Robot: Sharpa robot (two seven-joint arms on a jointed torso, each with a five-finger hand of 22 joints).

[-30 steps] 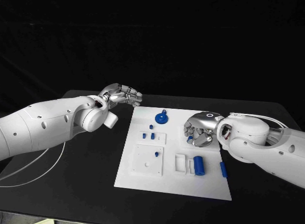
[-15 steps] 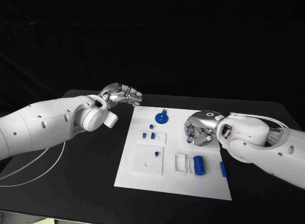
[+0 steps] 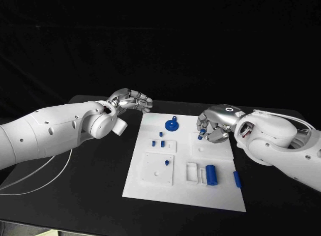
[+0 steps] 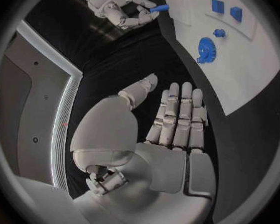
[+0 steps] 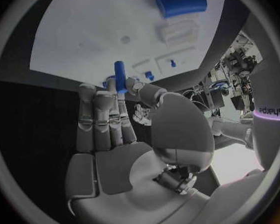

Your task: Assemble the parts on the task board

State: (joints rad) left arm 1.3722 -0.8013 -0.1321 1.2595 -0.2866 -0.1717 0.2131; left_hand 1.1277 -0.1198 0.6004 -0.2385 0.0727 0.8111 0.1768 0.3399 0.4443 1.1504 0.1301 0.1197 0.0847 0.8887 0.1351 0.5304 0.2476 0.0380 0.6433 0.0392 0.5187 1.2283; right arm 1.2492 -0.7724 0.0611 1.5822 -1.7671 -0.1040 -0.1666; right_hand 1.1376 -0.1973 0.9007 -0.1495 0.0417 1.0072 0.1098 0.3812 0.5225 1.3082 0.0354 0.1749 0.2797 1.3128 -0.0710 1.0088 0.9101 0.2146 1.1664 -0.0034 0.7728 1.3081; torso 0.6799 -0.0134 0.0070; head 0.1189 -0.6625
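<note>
The white task board (image 3: 155,183) lies mid-table. On it are a blue gear (image 3: 171,125), four small blue pegs (image 3: 161,133), a blue cylinder (image 3: 211,174) and a blue bar (image 3: 237,179). My right hand (image 3: 217,125) hovers over the board's far right part and pinches a short blue peg (image 3: 200,136) between thumb and fingers. The right wrist view shows that peg (image 5: 120,77) standing at the fingertips, above the board (image 5: 90,40), with the cylinder (image 5: 181,4) beyond. My left hand (image 3: 132,102) hangs off the board's far left corner, holding nothing. Its fingers (image 4: 177,114) lie side by side.
Black table (image 3: 96,167) surrounds the board. A white cable (image 3: 40,182) trails under my left arm. White raised blocks and slots (image 3: 157,168) sit on the board's near half. The left wrist view shows my right hand (image 4: 115,5) with the peg (image 4: 159,8) and the gear (image 4: 207,50).
My right hand has lifted and moved toward the board's far side, carrying the blue peg. The left hand has stayed in place.
</note>
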